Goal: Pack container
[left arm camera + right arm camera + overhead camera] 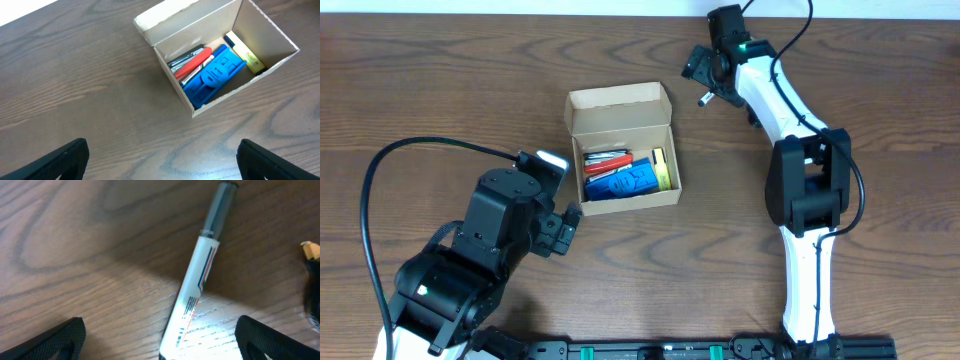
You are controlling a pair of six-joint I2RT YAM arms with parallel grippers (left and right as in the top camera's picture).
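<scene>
The container [620,103] is a small tan cardboard box at the table's middle with its flap lid open at the back. It also shows in the left wrist view [260,30]. Inside lie a red item, pens, a blue plastic item [215,75] and a yellow item [247,55]. My left gripper [563,232] is open and empty, near the box's front-left corner; its fingers [162,165] hang over bare wood. My right gripper [703,75] is open at the back of the table, right of the box. A white marker with a dark grey cap [200,280] lies on the table between its fingers [162,345].
A small tan object [310,250] and a dark shape [315,300] sit at the right edge of the right wrist view. The right arm's base [810,190] stands to the right of the box. The wooden table [440,80] extends to the left.
</scene>
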